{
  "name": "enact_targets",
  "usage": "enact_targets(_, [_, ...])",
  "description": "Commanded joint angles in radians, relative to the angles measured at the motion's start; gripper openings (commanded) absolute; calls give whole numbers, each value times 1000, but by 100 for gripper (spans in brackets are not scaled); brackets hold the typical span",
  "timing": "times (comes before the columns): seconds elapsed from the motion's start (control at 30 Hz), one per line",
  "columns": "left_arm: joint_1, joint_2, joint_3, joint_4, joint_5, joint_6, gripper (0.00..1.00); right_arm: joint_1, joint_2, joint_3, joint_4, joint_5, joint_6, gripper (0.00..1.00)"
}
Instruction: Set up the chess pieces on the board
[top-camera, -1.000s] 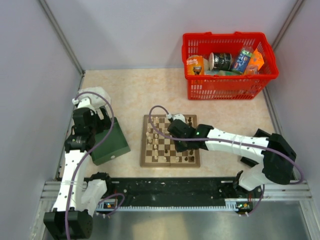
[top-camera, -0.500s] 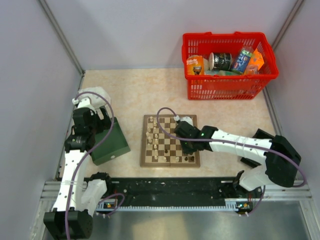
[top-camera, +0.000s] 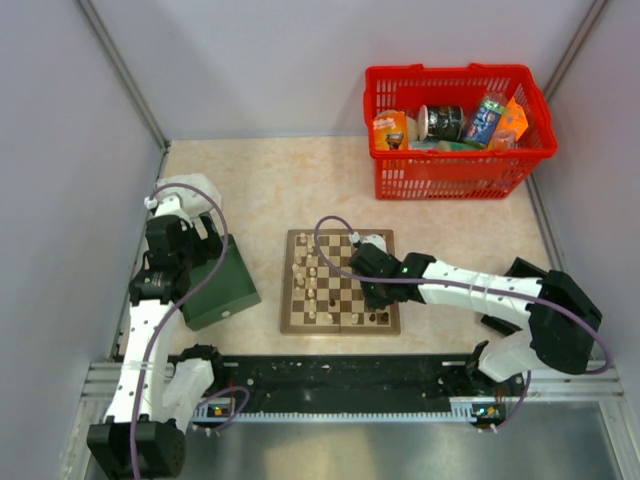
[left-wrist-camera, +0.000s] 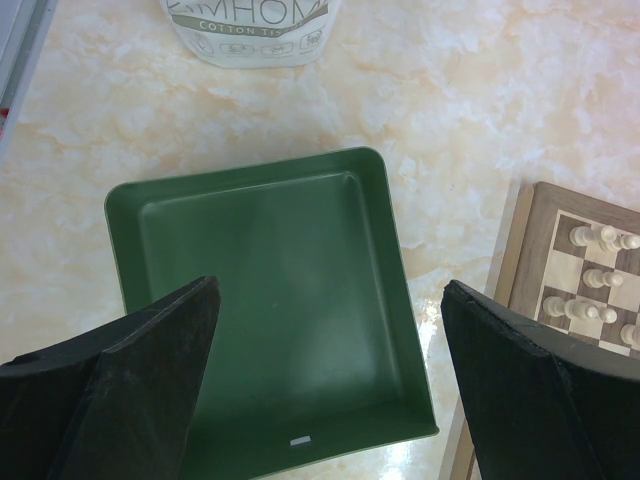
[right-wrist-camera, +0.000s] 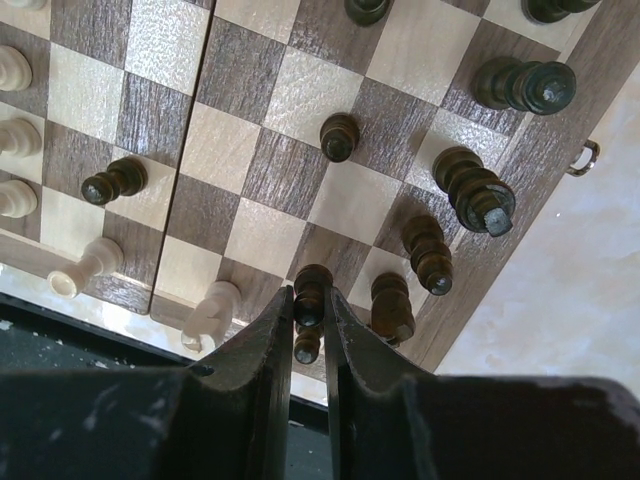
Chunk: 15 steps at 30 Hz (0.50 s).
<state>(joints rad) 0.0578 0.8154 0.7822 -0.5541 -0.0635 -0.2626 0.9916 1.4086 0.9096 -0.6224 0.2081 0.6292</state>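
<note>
The wooden checkered board lies mid-table and shows in the right wrist view. Cream pieces stand on its left half, dark brown pieces along its right side. My right gripper is shut on a dark brown piece above the board's near right corner; in the top view it hangs over the board's right half. Another dark piece stands just below the held one. My left gripper is open over the empty dark green box, left of the board's edge.
A red basket with cans and packets stands at the back right. A white packet lies beyond the green box. A black rail runs along the near table edge. Grey walls close in the left and right sides.
My right gripper moved right and toward the near side over the board between one second ago and half a second ago, then held still. The left arm has not moved.
</note>
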Motion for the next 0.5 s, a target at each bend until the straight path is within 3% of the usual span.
enact_targets(0.0, [0, -5, 0, 8, 8, -1, 98, -8, 13, 6, 39, 8, 1, 16])
enact_targets(0.47, [1, -7, 0, 6, 8, -1, 98, -10, 44, 0, 38, 10, 7, 18])
